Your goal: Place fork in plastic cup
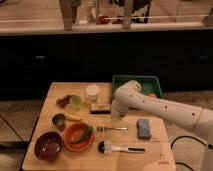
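The slim silver fork (111, 128) lies flat on the wooden table (60, 90), just below the middle. A pale green translucent plastic cup (75, 102) stands upright at the table's back left, with a white cup (93, 91) behind it to the right. My gripper (116, 120) hangs at the end of the white arm (155, 106), pointing down just above the fork's right half. It holds nothing that I can see.
A white-handled brush with a dark head (120, 148) lies in front of the fork. A blue sponge (144, 128) is to the right and a brown block (100, 107) behind. An orange plate (78, 136), maroon bowl (48, 145), small dark bowl (59, 120) and green bin (136, 83) also stand there.
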{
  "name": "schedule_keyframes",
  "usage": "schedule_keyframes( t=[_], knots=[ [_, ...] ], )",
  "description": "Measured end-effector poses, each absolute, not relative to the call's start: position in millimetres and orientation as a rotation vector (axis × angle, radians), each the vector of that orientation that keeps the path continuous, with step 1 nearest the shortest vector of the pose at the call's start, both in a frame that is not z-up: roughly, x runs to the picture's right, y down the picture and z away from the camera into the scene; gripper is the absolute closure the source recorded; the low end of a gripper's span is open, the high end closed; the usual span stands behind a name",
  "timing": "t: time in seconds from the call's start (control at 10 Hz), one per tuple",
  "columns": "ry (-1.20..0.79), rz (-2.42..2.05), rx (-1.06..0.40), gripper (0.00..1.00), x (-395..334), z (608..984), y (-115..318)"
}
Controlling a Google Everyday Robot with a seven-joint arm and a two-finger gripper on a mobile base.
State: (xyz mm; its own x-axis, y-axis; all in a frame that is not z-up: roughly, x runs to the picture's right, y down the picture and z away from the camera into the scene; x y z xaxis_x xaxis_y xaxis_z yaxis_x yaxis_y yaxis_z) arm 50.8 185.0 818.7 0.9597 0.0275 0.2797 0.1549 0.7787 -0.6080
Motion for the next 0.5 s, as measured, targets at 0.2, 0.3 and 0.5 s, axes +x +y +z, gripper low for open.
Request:
schedule_keyframes(
  t=[0.2,0.3,0.5],
  knots=[
    [-0.27,-0.063,-0.697,0.2,54.7,821.7,190.6],
    [-0.263,-0.067,-0.708,0.2,55.3,824.2,194.9],
    [-0.261,-0.077,-0.722,0.2,51.1,829.6,202.3]
  ],
)
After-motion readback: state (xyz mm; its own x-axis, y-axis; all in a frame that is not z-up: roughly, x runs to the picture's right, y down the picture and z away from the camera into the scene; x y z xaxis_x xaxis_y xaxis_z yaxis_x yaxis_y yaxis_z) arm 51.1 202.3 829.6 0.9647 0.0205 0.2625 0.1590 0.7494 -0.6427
